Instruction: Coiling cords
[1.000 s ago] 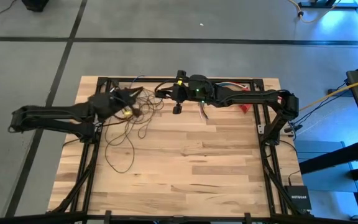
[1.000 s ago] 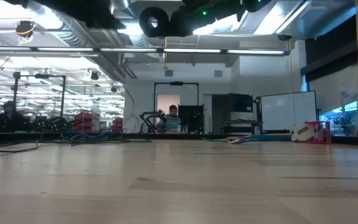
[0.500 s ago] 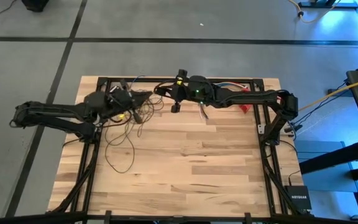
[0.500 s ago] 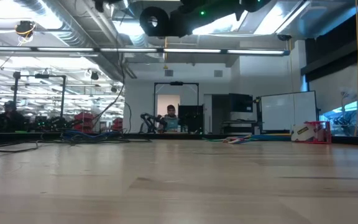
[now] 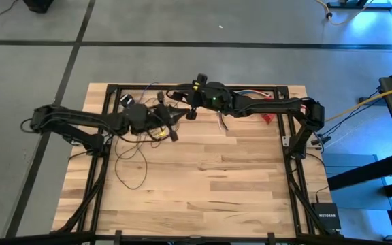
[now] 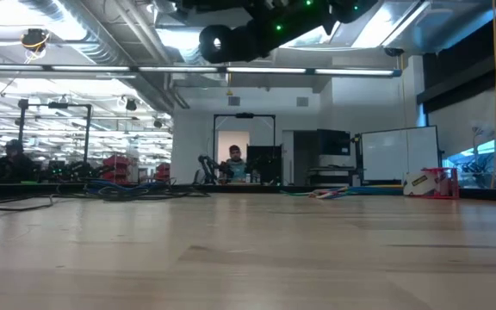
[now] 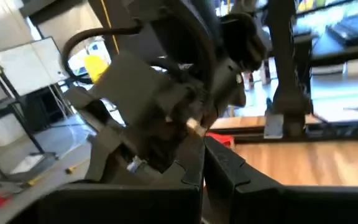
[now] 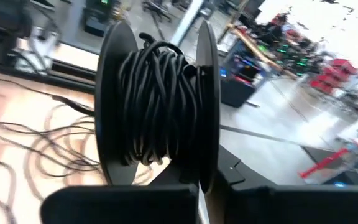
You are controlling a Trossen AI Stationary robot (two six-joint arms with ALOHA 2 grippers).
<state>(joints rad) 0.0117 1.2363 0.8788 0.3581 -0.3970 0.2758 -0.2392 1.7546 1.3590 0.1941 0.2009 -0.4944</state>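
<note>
Your right gripper [image 5: 190,112] sits in the upper middle of the high view, over the far edge of the table [image 5: 237,190]. Its jaws are closed on the thin flange of a black spool [image 8: 157,106]. In the right wrist view the spool stands upright between the fingers [image 8: 232,180], with dark cord wound thickly around its core. The low view shows the same spool [image 6: 216,41] as a round black disc at the top centre, high above the tabletop. Your left gripper [image 5: 173,135] lies just left of centre in the high view, close below and to the left of the spool, with its arm stretching in from the left edge. Its fingers [image 7: 225,171] are pressed together, and you cannot tell whether a strand is pinched between them. The cords [image 5: 133,153] lie in loose, tangled loops on the upper left part of the table, under and below the left arm, with one long loop trailing toward the lower left. More loops [image 8: 42,146] show on the wood behind the spool.
</note>
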